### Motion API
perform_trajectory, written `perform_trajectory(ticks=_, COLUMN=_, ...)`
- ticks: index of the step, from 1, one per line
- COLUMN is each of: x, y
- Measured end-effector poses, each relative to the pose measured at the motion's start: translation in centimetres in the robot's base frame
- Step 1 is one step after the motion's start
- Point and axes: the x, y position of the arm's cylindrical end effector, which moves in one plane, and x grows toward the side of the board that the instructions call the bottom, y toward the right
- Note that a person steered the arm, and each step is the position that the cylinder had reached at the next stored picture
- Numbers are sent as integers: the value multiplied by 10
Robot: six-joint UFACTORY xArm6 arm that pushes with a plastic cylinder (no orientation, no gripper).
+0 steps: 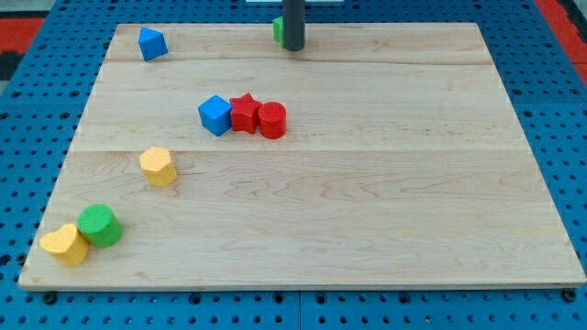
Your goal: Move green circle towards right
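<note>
The green circle [100, 225] is a short green cylinder near the board's bottom left corner. It touches a yellow block [64, 244] on its lower left. My tip [293, 46] is at the view's top centre, far from the green circle, up and to its right. The rod hides most of another green block [277, 29], whose shape I cannot make out.
A blue cube [215, 115], a red star [243, 113] and a red cylinder [271, 120] sit in a row at the upper middle. A yellow hexagon [158, 166] lies left of centre. A blue block [151, 42] is at the top left. The wooden board [367, 211] rests on a blue pegboard.
</note>
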Motion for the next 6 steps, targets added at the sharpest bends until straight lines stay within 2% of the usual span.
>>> perform_trajectory(ticks=1, x=12, y=-26)
perform_trajectory(ticks=2, x=12, y=-103)
perform_trajectory(ticks=3, x=55, y=-141)
perform_trajectory(ticks=4, x=109, y=-223)
perform_trajectory(ticks=5, x=229, y=-270)
perform_trajectory(ticks=6, x=278, y=-306)
